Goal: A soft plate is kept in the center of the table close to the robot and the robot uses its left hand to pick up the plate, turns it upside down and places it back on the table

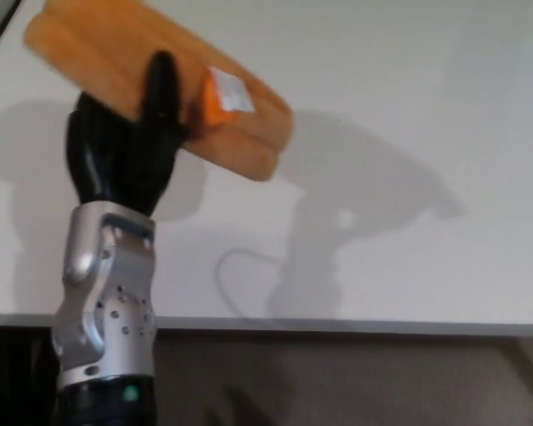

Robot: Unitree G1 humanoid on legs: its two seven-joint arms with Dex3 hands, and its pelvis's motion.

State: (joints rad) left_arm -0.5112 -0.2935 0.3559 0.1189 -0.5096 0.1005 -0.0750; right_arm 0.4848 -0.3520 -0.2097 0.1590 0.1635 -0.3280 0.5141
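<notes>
Nearest the camera, a silver forearm (107, 311) rises from the lower left to the left robot hand (124, 155), black, with its fingers closed on the plate (151, 75). One finger (163, 89) lies across the plate's tan face beside an orange-and-white tag (222, 93). The plate is held above the white tabletop (409, 106), its long axis slanting from upper left down to lower right.

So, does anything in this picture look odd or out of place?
Only one thing: the orange soft plate, held off the table in the left hand and tilted, has an orange-and-white label still attached near the thumb. Nothing looks spilled or damaged.
</notes>
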